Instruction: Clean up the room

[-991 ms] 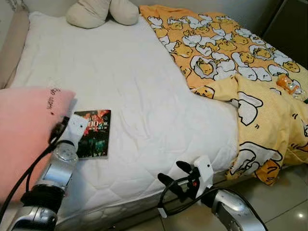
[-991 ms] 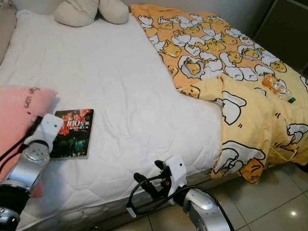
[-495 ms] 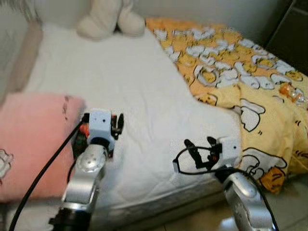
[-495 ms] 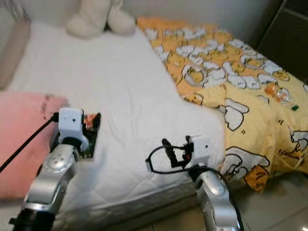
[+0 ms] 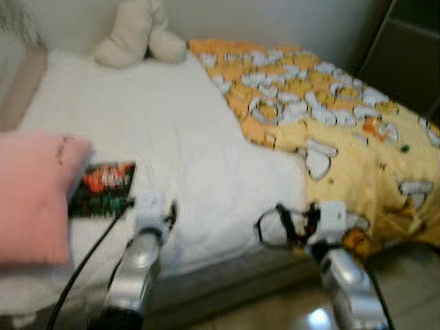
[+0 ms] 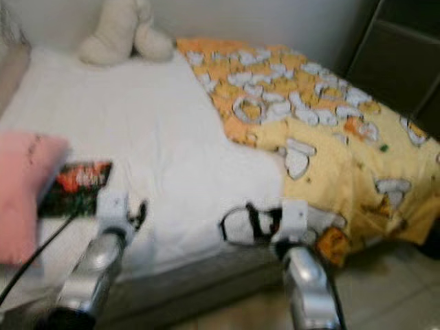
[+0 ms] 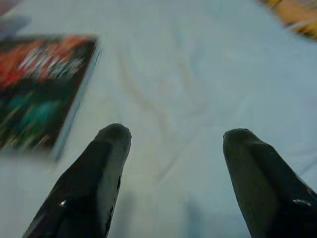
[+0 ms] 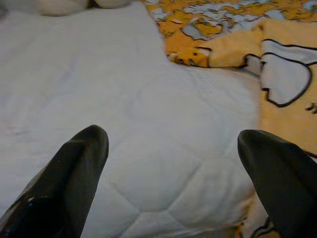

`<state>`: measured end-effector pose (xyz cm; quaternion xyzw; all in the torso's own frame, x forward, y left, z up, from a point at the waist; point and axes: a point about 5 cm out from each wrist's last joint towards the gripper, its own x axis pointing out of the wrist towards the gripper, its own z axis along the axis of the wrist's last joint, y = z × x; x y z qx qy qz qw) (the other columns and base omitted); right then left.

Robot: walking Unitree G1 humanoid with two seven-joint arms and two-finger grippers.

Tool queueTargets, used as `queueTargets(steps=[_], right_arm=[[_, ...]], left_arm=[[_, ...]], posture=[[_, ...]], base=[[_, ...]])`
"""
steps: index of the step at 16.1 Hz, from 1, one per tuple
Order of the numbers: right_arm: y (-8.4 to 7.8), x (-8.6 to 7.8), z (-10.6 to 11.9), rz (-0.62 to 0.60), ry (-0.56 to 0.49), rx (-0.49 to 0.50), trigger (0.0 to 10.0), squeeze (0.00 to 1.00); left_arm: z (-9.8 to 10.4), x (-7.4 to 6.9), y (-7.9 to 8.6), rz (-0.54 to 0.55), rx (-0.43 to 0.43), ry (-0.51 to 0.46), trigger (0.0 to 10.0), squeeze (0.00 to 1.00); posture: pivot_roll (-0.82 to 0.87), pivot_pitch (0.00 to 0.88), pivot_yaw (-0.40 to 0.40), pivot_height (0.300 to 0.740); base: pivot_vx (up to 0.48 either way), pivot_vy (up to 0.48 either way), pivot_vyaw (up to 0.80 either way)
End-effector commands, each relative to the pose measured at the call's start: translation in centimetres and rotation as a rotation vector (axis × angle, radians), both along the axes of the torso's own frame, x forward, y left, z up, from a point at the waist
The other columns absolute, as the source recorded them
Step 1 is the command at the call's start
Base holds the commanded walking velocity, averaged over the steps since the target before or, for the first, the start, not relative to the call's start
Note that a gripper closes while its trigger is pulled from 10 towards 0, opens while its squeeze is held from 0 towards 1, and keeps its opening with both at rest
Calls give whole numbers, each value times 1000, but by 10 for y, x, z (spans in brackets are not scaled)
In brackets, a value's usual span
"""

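Observation:
A dark book (image 5: 102, 188) with red lettering lies flat on the white mattress (image 5: 172, 124), touching the corner of a pink pillow (image 5: 31, 196). My left gripper (image 5: 165, 210) hovers low over the sheet just right of the book, near the bed's front edge. In the left wrist view its fingers (image 7: 111, 144) stand open and empty, the book (image 7: 34, 84) off to one side. My right gripper (image 5: 294, 221) is at the front edge beside the yellow duck-print duvet (image 5: 330, 117). It is open over bare sheet (image 8: 163, 148). The head views are blurred.
A cream plush toy (image 5: 137, 34) sits at the head of the bed. A small orange bottle (image 5: 377, 128) lies on the duvet at the right. A dark cabinet (image 5: 405, 48) stands beyond the bed's right side. Tiled floor (image 5: 289, 320) runs along the front.
The whole picture has shifted and blurred, so the camera moved. My left gripper has come off the book, to its right and nearer the bed's edge. Both grippers stay open.

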<state>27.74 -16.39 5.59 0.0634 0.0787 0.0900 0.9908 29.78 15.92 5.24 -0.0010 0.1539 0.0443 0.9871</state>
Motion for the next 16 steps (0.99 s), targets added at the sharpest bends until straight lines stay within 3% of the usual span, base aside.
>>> queueTargets(steps=[1,5,7,8,11,12,16], right_arm=[[0,-1,-1,13,-10,-13,10000,0],[-2,-5,-6,43,2,-42,10000,0],[-2,-5,-8,47,-11,-108,10000,0],[0,-4,-6,54,-28,-107,10000,0],[7,-1,2,80,-82,-26,10000,0],[8,0,2,88,-79,-47,10000,0],[11,9,3,89,-89,-52,10000,0]], left_arm=[[4,4,-5,-6,10,-21,10000,0],[4,8,-1,14,43,-38,10000,0],[11,10,-2,-8,67,-123,10000,0],[7,11,-2,-21,124,-76,10000,0],[8,5,12,27,43,-104,10000,0],[9,5,15,39,24,-110,10000,0],[30,22,5,1,40,-197,10000,0]], posture=[[170,0,-38,740],[175,0,-50,740],[186,0,-52,740],[190,0,-51,740],[202,0,-51,740],[206,0,-52,740],[202,0,-40,740]], base=[[0,-480,413],[0,-480,0],[0,-467,0],[0,0,0],[0,0,0],[0,0,469],[0,-472,453]])
